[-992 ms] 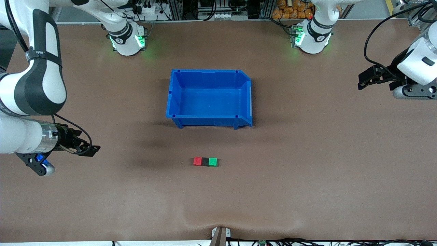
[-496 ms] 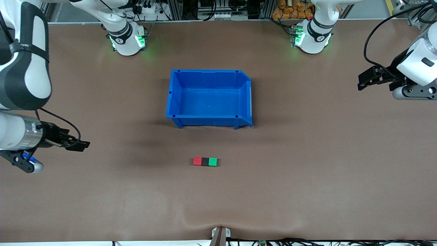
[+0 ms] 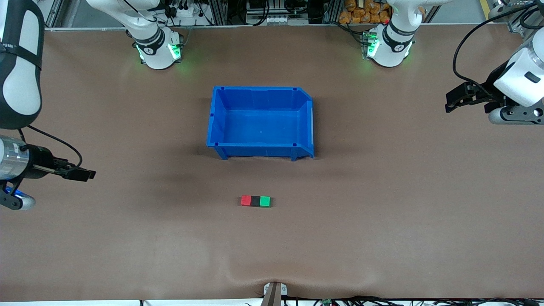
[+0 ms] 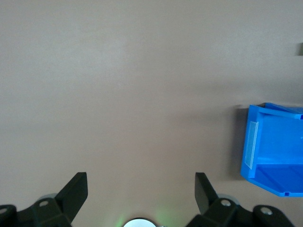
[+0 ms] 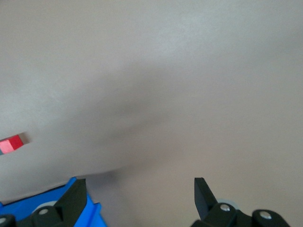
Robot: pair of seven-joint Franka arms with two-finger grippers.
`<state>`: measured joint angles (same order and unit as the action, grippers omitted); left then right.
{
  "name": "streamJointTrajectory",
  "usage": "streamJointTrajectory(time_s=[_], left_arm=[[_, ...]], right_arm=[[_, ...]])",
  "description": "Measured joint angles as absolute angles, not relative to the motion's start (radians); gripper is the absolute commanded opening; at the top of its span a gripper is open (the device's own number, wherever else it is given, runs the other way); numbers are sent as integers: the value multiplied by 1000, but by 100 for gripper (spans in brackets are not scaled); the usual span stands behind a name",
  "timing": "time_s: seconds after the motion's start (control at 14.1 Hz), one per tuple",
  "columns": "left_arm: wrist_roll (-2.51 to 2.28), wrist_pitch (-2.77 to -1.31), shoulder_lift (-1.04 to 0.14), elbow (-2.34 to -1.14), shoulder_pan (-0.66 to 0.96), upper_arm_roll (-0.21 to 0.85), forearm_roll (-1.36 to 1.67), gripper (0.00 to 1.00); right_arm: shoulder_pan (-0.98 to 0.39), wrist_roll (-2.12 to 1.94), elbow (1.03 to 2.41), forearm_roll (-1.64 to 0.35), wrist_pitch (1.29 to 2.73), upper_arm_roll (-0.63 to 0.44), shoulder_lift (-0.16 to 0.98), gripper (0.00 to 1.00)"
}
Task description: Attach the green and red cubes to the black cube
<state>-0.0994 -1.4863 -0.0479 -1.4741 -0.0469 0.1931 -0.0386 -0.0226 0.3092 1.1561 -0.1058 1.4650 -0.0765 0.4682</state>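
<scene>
**A:** How do the cubes lie?

**B:** Three in a row on the table, touching side to side: one red cube, one black cube, one green cube. The black one sits in the middle, with red on the side toward the right arm's end of the table and green toward the left arm's end. The row's long axis runs along the table from one arm's end to the other, parallel to the long wall of the bin that faces it. All three lie flat, tops level.

**A:** Where is the row relative to the bin?

**B:** Nearer the front camera than the bin, clear of it, about level with the middle of its long wall. There is one bin, blue, and nothing shows inside it. Its cut-down open end points toward the left arm's end of the table.

**A:** And the pincers?

**B:** Two, both released and holding nothing. The right pincer hangs over bare table well off toward the right arm's end, farther out than the bin's closed end. Its wrist view shows the fingers spread wide, with the red cube at one edge and a corner of the bin at another. The left pincer waits over bare table toward the left arm's end, well apart from the bin's open end, and its wrist view shows the fingers spread wide too.
</scene>
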Motion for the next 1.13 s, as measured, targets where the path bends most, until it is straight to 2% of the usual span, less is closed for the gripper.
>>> streamJointTrajectory(time_s=[0.71,1.13], left_arm=[[-99,-1488,-48,-1474,-47,194,-39,100],[-99,-1488,-48,-1475,-47,193,-39,100]], right_arm=[[19,81,1212,-45,1458,-77,376,100],[48,70,1282,-44,1427,-76,275,100]])
